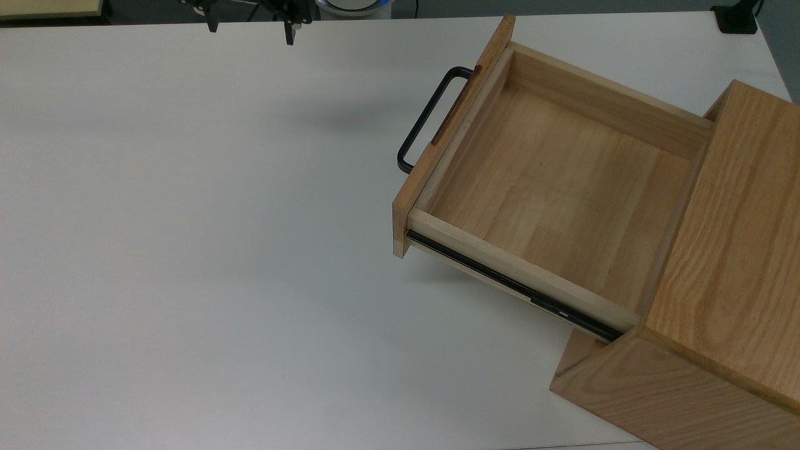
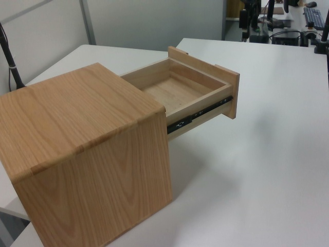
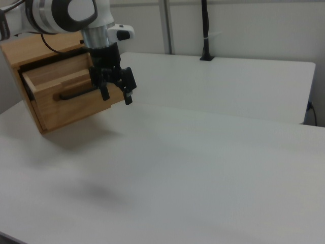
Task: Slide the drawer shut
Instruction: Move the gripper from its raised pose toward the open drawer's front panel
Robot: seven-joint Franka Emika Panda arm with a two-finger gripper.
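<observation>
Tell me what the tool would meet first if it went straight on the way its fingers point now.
Probably the bare white table. The black two-finger tool points downward with nothing beneath it; the light wooden drawer with the black bar handle seems to stand behind it, though depth is unclear.

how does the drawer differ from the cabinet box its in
The drawer is pale, fine-grained wood; the cabinet box is darker oak with bold grain. The drawer is an open-topped shallow tray, pulled far out; the cabinet box is taller with a solid top. The drawer carries a black handle and black side rail; the cabinet box's outer faces are bare. Both are wooden and rectangular.
</observation>
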